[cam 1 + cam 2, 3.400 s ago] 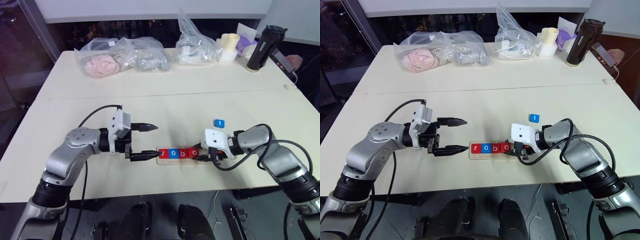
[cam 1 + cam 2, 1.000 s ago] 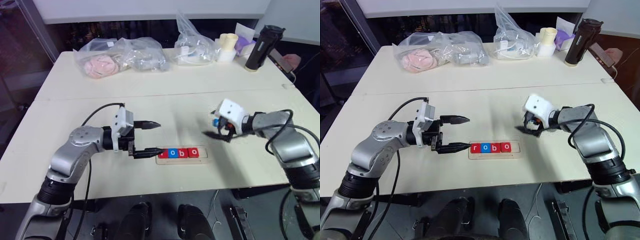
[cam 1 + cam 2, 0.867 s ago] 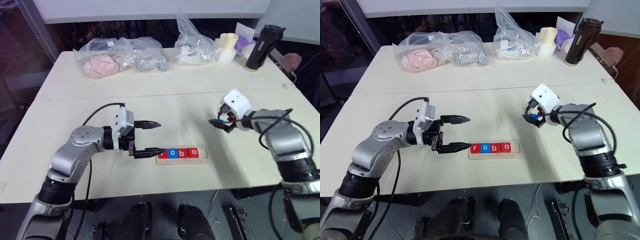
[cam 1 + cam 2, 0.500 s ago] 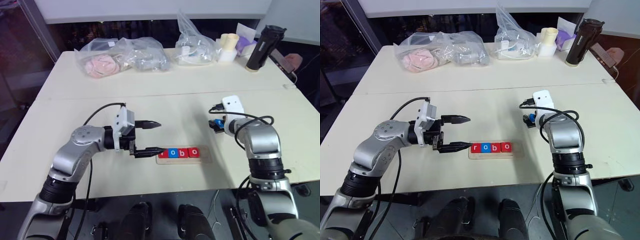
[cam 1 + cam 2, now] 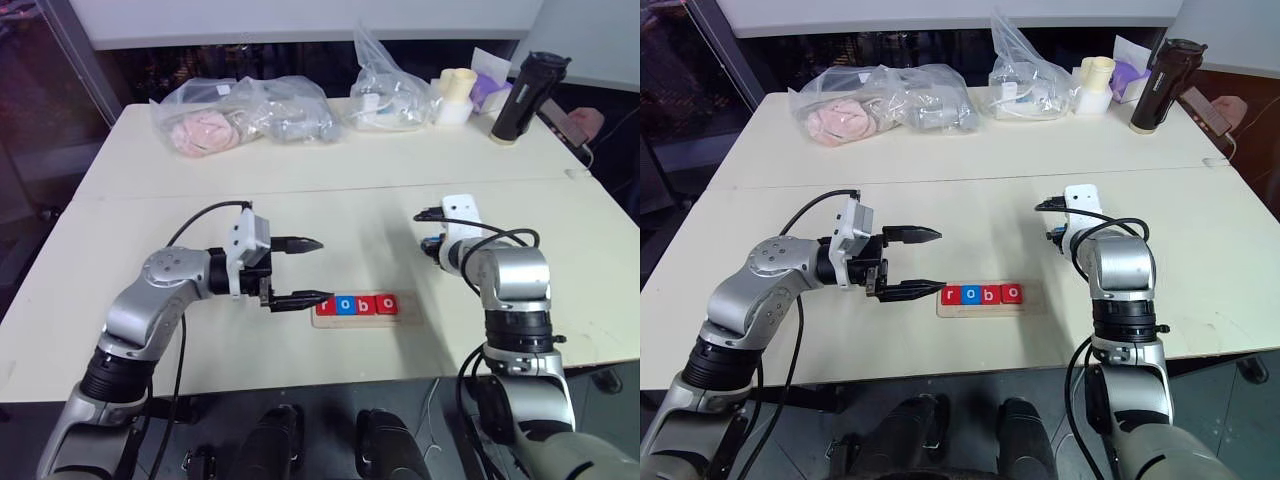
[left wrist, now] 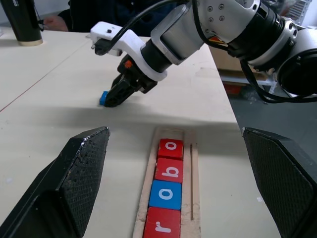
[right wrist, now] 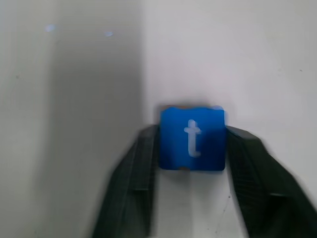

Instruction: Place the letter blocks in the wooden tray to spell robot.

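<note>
Right gripper [image 7: 190, 148] clamped on t block [image 7: 192, 138], on table toward right edge. Left gripper [image 5: 925, 262] apart beside tray [image 5: 1031, 300]; end slot vacant. Risk: shallow pinch, block slipping or twisting on lift.

The wooden tray [image 5: 365, 318] lay on the counter [image 5: 330, 215] near its front edge, with four letter blocks [image 5: 358, 305] in it reading r, o, b, o from left to right and the slot at its right end bare. The left end effector [image 5: 305, 270] sat just left of the tray, one fingertip at the tray's left end, while the t block [image 7: 192, 138] lay behind and to the right of the tray, between the fingers of the right end effector [image 6: 113, 97]. Bags [image 5: 245, 108], a cup [image 5: 455, 94] and a bottle [image 5: 522, 95] stood along the far edge.
</note>
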Available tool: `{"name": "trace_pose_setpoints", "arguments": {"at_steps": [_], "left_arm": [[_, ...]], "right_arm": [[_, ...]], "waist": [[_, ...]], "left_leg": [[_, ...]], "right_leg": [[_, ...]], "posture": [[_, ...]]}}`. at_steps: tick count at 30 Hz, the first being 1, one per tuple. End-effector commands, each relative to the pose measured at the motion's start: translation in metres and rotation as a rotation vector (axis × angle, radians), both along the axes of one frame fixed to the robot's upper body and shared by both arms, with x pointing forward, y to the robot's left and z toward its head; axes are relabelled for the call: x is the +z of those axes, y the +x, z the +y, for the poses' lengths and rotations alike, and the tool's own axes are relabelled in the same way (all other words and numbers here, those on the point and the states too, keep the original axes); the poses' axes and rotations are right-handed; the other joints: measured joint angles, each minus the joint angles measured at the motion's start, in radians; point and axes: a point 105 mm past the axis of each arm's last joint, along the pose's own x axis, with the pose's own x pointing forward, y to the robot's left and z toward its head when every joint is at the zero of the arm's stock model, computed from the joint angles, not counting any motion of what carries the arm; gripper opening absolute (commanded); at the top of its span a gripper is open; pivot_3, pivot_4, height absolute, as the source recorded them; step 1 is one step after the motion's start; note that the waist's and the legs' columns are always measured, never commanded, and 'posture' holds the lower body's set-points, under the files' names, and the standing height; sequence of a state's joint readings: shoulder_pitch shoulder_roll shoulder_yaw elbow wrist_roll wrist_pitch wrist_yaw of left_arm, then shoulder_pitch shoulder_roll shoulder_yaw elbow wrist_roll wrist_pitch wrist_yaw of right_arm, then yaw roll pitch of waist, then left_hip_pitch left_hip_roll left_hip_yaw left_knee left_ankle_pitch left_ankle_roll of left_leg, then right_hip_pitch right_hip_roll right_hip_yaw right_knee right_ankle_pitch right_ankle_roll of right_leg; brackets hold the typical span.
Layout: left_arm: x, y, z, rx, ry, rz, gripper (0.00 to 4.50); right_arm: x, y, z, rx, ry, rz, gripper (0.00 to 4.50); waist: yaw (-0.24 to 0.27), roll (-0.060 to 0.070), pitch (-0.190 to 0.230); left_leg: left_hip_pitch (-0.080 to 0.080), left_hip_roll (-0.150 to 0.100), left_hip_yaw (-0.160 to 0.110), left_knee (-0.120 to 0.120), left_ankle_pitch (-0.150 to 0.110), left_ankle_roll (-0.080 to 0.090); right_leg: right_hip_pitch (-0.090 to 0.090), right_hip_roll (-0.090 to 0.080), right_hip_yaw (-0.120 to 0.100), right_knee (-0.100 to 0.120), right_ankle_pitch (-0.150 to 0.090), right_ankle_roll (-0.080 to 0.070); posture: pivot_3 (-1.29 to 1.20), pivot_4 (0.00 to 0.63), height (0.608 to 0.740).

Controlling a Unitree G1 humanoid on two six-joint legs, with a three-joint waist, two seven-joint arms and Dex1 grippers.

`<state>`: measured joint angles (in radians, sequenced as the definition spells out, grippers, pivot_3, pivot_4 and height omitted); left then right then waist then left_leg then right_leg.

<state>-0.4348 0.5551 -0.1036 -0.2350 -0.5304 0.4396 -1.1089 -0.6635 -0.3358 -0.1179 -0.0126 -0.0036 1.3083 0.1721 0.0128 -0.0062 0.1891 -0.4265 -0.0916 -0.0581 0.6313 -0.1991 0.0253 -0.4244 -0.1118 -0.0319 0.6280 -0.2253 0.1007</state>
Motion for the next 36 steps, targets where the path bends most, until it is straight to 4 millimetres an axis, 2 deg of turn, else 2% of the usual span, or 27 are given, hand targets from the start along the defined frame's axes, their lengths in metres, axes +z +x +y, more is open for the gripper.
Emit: {"name": "trace_pose_setpoints", "arguments": {"at_steps": [1,6,11,14,20,24,25,27,30,32,33,36], "left_arm": [[0.005,-0.001,-0.002,-0.006,-0.012,-0.041,4.5],[0.004,-0.002,-0.001,-0.01,-0.011,-0.04,4.5],[0.002,-0.002,-0.001,-0.016,-0.011,-0.038,4.5],[0.002,-0.002,-0.002,-0.02,-0.014,-0.037,4.5],[0.003,-0.002,-0.003,-0.033,-0.016,-0.037,4.5],[0.003,-0.001,-0.003,-0.031,-0.015,-0.04,4.5],[0.003,-0.001,-0.003,-0.03,-0.016,-0.04,4.5],[0.004,-0.001,-0.003,-0.029,-0.015,-0.041,4.5],[0.003,-0.001,-0.003,-0.026,-0.017,-0.039,4.5],[0.003,-0.001,-0.003,-0.026,-0.018,-0.039,4.5],[0.003,-0.001,-0.004,-0.026,-0.019,-0.039,4.5],[0.004,0.0,-0.004,-0.026,-0.019,-0.041,4.5]], "right_arm": [[0.004,-0.015,-0.014,-0.019,-0.075,0.018,1.14],[0.006,-0.056,-0.01,0.055,-0.071,0.067,1.14],[-0.005,-0.089,0.001,0.133,-0.043,0.049,1.14],[-0.007,-0.098,0.003,0.13,-0.028,0.035,1.14],[-0.011,-0.104,0.002,0.098,-0.012,0.031,1.14],[-0.011,-0.104,-0.001,0.088,-0.022,0.034,3.12],[-0.01,-0.103,-0.001,0.101,-0.021,0.039,3.79],[-0.005,-0.102,0.002,0.171,-0.034,0.051,4.41],[0.013,-0.105,0.019,0.435,-0.073,0.095,4.41],[0.02,-0.107,0.023,0.535,-0.057,0.101,4.41],[0.026,-0.105,0.022,0.595,-0.046,0.078,4.41],[0.035,-0.098,0.009,0.781,-0.171,0.016,4.41]], "waist": [[0.001,0.0,0.0],[-0.001,0.0,0.0],[-0.002,0.0,0.0],[-0.003,0.0,0.0],[-0.001,0.0,0.0],[-0.002,0.0,0.0],[-0.002,0.0,0.0],[-0.002,0.0,0.0],[-0.004,0.001,0.001],[-0.002,0.001,0.001],[-0.001,0.0,0.001],[0.003,0.0,0.001]], "left_leg": [[0.0,0.0,0.0,0.0,0.0,0.0],[-0.001,0.0,0.0,-0.002,0.0,0.0],[-0.001,0.001,-0.001,-0.002,0.0,0.0],[-0.001,0.002,-0.001,-0.001,0.0,0.0],[-0.001,0.002,-0.001,-0.001,0.0,0.0],[-0.001,0.002,-0.001,-0.002,0.0,0.0],[-0.001,0.002,-0.001,-0.002,0.0,0.0],[-0.001,0.002,-0.001,-0.002,0.0,0.0],[-0.002,0.002,0.0,-0.002,0.0,0.0],[-0.002,0.003,0.0,-0.002,0.0,0.0],[-0.002,0.003,-0.001,-0.002,-0.001,0.0],[-0.003,0.002,-0.001,-0.002,-0.002,0.002]], "right_leg": [[0.0,0.0,0.0,0.0,0.0,0.0],[-0.001,-0.001,0.0,0.0,0.0,0.0],[-0.001,-0.002,0.0,0.0,-0.001,0.0],[-0.001,-0.001,0.0,-0.001,-0.001,0.0],[-0.001,-0.001,0.0,-0.002,-0.001,-0.001],[-0.001,-0.002,0.0,-0.003,-0.001,-0.001],[-0.001,-0.001,0.0,-0.004,-0.001,-0.001],[-0.001,-0.001,0.0,-0.004,-0.001,-0.001],[0.0,-0.001,0.0,-0.006,-0.001,-0.001],[0.001,-0.001,-0.001,-0.008,-0.002,0.0],[0.002,-0.001,-0.001,-0.01,-0.003,0.002],[0.003,-0.002,-0.003,-0.013,-0.002,0.001]], "posture": [[0.0,0.15,0.738],[0.0,0.15,0.738],[0.0,0.15,0.738],[0.0,0.15,0.738],[0.0,0.15,0.738],[0.0,0.15,0.738],[0.0,0.15,0.738],[0.0,0.15,0.738],[0.0,0.15,0.738],[0.0,0.15,0.738],[0.0,0.15,0.738],[0.0,0.15,0.738]]}}
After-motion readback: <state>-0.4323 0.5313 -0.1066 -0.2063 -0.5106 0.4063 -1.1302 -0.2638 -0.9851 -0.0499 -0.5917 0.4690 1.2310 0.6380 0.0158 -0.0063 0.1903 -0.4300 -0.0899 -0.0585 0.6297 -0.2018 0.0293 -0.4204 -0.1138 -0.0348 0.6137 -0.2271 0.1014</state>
